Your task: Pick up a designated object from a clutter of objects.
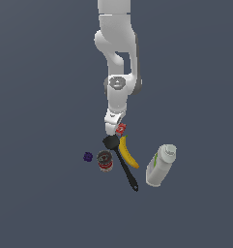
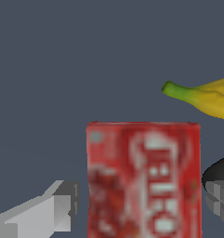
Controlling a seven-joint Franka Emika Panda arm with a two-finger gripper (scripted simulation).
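The red box with a white label [image 1: 120, 129] lies at the far end of the clutter, beside the tip of the yellow banana [image 1: 128, 154]. My gripper [image 1: 113, 130] is low over it. In the wrist view the red box [image 2: 143, 181] fills the space between my two grey fingers [image 2: 53, 209], which stand on either side of it with small gaps. My gripper [image 2: 141, 200] looks open around the box. The banana's green stem end [image 2: 197, 95] shows just beyond the box.
A black spatula [image 1: 122, 162] lies along the banana, and its head [image 2: 218, 172] is close to one finger. A small round red-and-dark can [image 1: 105, 161], a tiny purple piece [image 1: 88, 156] and a white bottle [image 1: 160, 165] lie nearby on the dark grey floor.
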